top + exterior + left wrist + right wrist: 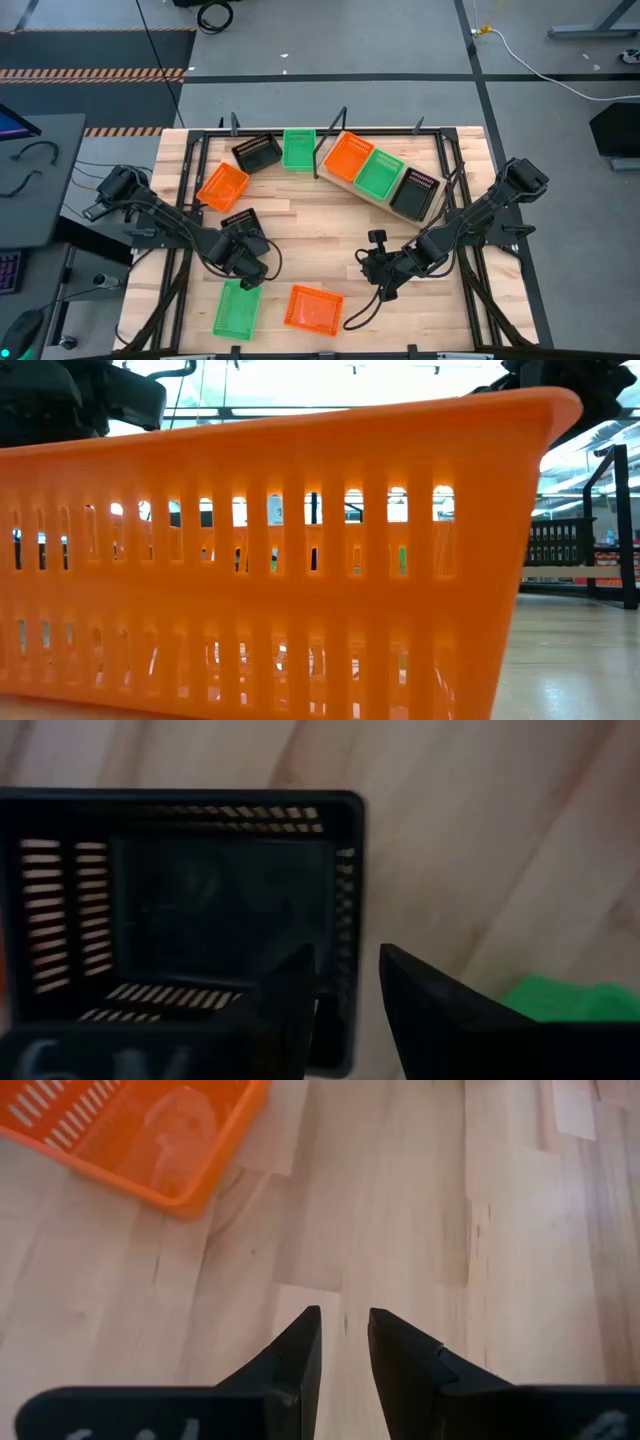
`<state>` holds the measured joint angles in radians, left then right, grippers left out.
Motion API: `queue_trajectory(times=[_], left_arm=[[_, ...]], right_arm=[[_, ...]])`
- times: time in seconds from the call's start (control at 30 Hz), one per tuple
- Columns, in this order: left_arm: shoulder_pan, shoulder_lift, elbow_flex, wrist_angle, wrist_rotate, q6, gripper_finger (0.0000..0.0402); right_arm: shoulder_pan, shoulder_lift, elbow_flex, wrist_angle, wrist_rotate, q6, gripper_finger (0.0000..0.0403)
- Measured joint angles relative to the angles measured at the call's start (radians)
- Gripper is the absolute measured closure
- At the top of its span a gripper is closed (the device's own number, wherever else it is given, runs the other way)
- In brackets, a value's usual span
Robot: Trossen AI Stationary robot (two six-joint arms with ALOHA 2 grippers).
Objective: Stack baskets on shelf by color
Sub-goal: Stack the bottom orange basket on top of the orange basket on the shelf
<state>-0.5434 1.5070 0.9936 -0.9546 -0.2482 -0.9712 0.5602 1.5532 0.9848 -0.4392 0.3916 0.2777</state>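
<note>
Nine baskets: three on the shelf (372,195), six on the counter (300,230).
Shelf row: orange basket (348,157), green basket (380,172), black basket (414,192), side by side.
Counter, far edge: black (257,152), green (298,149), orange (222,186).
Counter, near edge: green (237,308), orange (314,309).
Left end effector (345,995): fingers straddling the wall of the black basket (180,910); firm clamp not discernible.
Right end effector (345,1342): narrow gap, empty, above bare counter.

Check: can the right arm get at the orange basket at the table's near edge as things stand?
Probably yes. The right gripper hangs empty over bare wood, jaws slightly apart, and the orange basket sits just beside it with nothing between them. The left gripper is busy at a black basket, clear of that path.
</note>
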Motion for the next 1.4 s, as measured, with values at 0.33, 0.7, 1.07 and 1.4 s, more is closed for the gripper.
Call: queue_trajectory(times=[0.33, 0.7, 1.07, 1.4], left_arm=[[0.001, 0.0, 0.0, 0.013, 0.002, 0.014, 0.0239], [-0.001, 0.0, -0.023, 0.089, -0.048, 0.015, 0.0237], [0.003, 0.023, -0.024, 0.085, -0.101, 0.004, 0.0237], [-0.006, 0.065, -0.024, 0.112, -0.115, -0.039, 0.0237]], right_arm=[[0.065, 0.0, 0.0, 0.128, -0.162, -0.258, 0.0311], [0.073, 0.018, 0.001, 0.257, -0.147, -0.47, 0.0299], [0.036, 0.25, 0.082, 0.318, -0.119, -0.659, 0.0206], [0.039, 0.327, 0.178, 0.289, -0.14, -0.74, 0.0174]])
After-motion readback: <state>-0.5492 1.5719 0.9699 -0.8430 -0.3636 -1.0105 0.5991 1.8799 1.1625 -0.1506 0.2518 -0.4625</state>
